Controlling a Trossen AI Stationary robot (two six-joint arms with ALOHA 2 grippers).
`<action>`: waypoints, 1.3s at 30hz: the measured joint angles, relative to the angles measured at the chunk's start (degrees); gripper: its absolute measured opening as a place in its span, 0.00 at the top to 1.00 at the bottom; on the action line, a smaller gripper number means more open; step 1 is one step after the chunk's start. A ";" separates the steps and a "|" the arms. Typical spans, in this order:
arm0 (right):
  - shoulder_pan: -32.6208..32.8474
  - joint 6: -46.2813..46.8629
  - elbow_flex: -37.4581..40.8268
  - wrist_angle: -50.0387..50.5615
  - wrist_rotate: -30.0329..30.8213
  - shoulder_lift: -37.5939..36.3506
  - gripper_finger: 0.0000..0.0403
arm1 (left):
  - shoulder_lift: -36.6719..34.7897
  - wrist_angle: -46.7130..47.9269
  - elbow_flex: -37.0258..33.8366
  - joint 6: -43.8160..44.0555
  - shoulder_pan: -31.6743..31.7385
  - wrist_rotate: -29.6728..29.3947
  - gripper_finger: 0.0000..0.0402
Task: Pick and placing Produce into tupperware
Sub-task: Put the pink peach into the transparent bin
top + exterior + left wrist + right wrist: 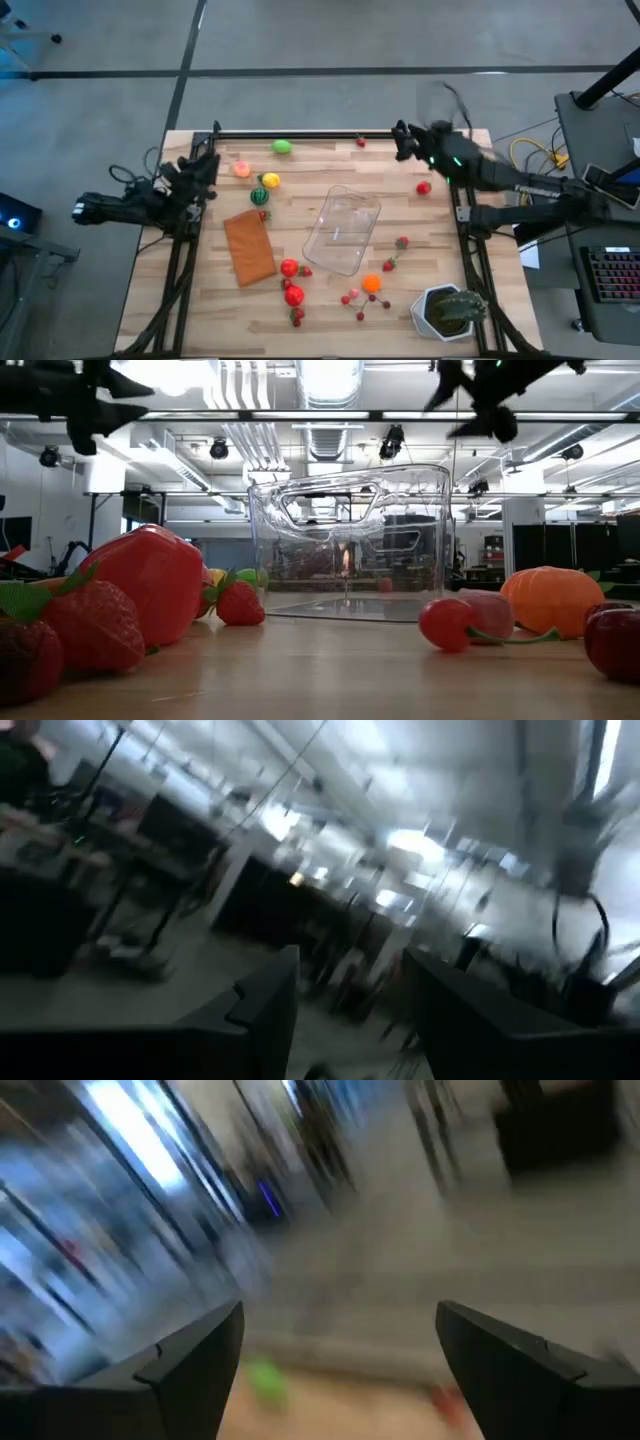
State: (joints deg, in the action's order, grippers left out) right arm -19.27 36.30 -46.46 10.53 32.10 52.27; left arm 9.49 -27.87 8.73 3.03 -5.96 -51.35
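Observation:
The clear tupperware [343, 230] [350, 540] stands on its base mid-table, nothing in it. Produce lies scattered on the wood around it: a green lime [282, 147] [265, 1380], a pink fruit [241, 169], a yellow lemon [270, 181], red tomatoes [291, 280], an orange fruit [371, 283] [550, 600], cherries [360, 300] [445, 625], strawberries [95, 625]. My left gripper [207, 160] [350, 1010] hovers open over the table's left edge, holding nothing. My right gripper [403, 142] [340, 1370] hangs open, high above the far right corner, holding nothing.
A flat brown-orange rectangle [249, 246] lies left of the tupperware. A green plant in a white pot [450, 310] stands at the near right corner. Black frame rails [300, 133] run along the table's far edge and sides.

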 joint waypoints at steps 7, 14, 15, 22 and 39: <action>-15.22 4.03 -16.14 30.99 -14.45 12.25 0.20 | 12.66 57.14 24.38 27.48 1.12 -0.63 0.59; -18.00 -5.02 -24.95 31.10 -14.47 20.64 0.20 | 28.00 93.82 42.41 65.46 6.17 10.90 0.59; -18.04 -6.05 -25.96 31.14 -14.38 21.57 0.20 | 29.00 93.56 43.58 70.56 6.65 12.20 0.59; -18.17 -7.59 -30.48 35.23 -14.51 26.40 0.20 | 30.81 81.69 47.00 68.33 7.00 12.66 0.59; -18.16 -6.36 -30.66 39.89 -16.28 25.97 0.20 | 55.31 94.29 57.97 13.23 46.65 28.18 0.59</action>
State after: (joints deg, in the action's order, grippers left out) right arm -37.43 29.94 -77.12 50.42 15.81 78.24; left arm 64.80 66.42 66.71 16.27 40.69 -23.17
